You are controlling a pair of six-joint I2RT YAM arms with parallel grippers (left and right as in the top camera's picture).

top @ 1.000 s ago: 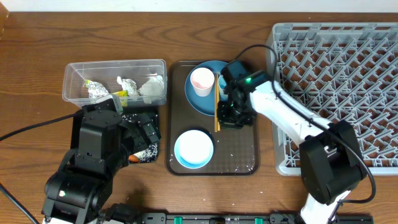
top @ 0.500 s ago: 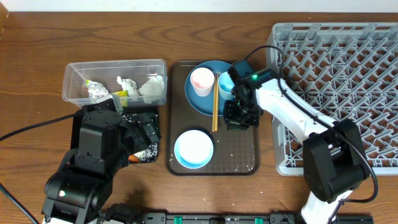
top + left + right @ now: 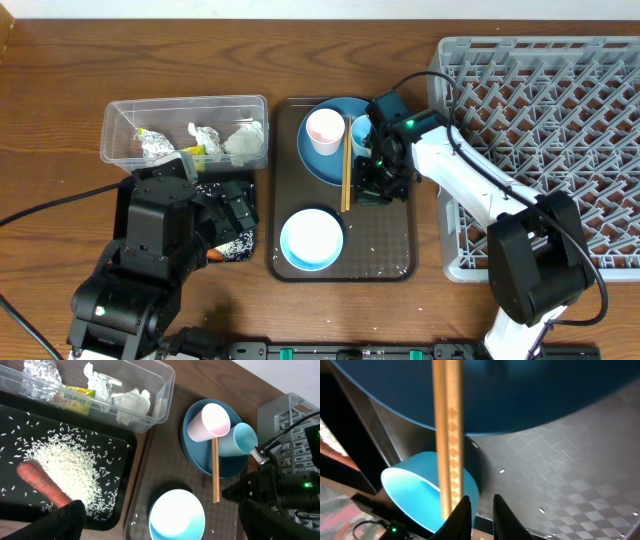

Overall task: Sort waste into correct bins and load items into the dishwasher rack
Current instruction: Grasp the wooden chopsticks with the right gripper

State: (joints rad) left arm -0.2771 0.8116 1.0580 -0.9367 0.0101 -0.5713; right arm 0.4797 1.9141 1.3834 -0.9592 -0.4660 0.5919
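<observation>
Item: pair of thin wooden chopsticks (image 3: 347, 165), lying along the middle of the brown rectangular serving tray (image 3: 388, 250), one end propped on the large round blue plate (image 3: 318, 165) at the tray's back, the other reaching the tray's middle. Handling, as judged: light, stiff, apt to roll or part, so the place for you to pinch was the raised stretch, both sticks together. Tool: your right gripper (image 3: 480, 504) hung over the tray just beside their lower end, jaws almost pressed together on nothing; your left gripper (image 3: 160, 510), left of the tray, stood spread wide.
</observation>
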